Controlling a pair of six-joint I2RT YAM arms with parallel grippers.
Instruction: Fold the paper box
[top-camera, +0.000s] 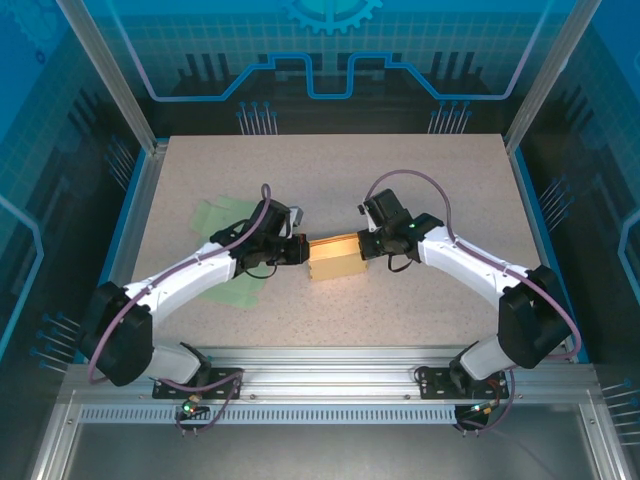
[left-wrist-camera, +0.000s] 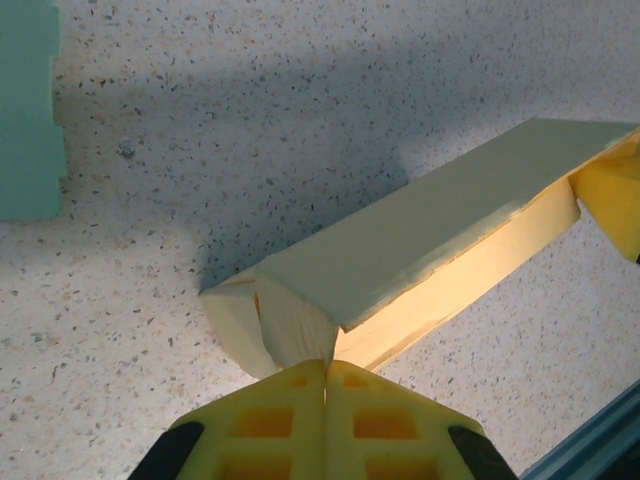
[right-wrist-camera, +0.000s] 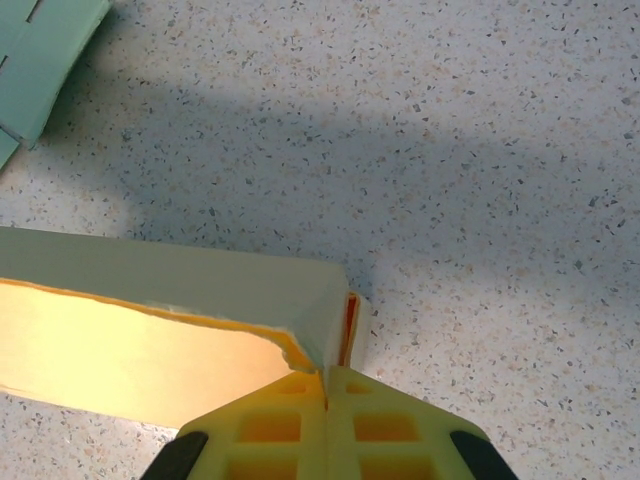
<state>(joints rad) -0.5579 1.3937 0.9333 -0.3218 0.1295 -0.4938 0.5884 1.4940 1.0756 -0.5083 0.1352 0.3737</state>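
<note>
On the table (top-camera: 450, 180), left claw (top-camera: 305, 250) and right claw (top-camera: 362, 248) pinch the paper box (top-camera: 335, 262) by opposite ends.

Overhead; apparently opposed wrist close-ups sharing box (top-camera: 335, 258)

Speckled table (top-camera: 400, 180) — paper box (top-camera: 335, 262) near middle, green sheet (top-camera: 213, 216) further left.

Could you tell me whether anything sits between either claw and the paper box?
Nothing visible does: the left claw and right claw each pinch an end of the paper box; the green sheet lies apart.
</note>
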